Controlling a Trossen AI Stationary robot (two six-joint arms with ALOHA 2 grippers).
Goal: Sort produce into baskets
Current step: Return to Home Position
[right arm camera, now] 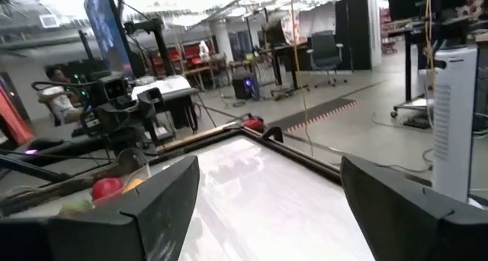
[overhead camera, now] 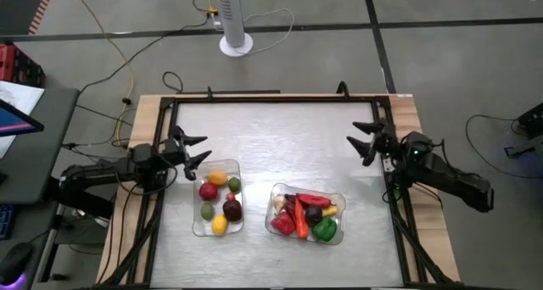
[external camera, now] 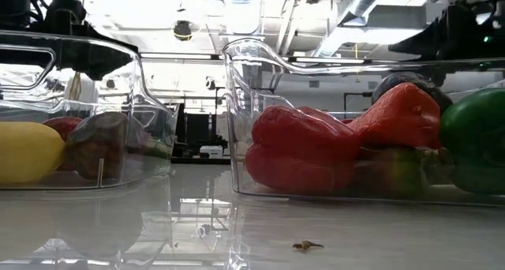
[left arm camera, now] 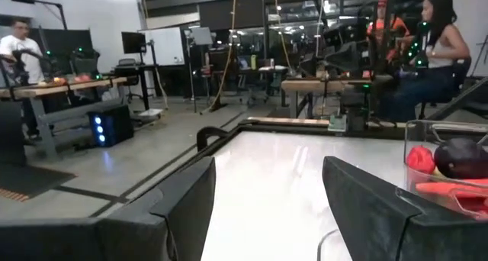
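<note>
Baskets (overhead camera: 200, 229) between left end effector (overhead camera: 206, 149), right end effector (overhead camera: 351, 132).

The left basket (overhead camera: 196, 225) held red, yellow, green and dark round produce (overhead camera: 209, 191); the right basket (overhead camera: 341, 198), just beside, held red and green peppers (overhead camera: 313, 200).

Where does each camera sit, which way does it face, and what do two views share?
High view: above the table, facing straight down; left arm, right arm, left gripper and right gripper open.
Low view: at table-top height, facing level across; left basket, right basket, arms overhead.
Left wrist view: on that wrist, facing across the table; own fingers.
Right wrist view: on that wrist, facing the left arm; own fingers.
Shared: high and low show both baskets.
</note>
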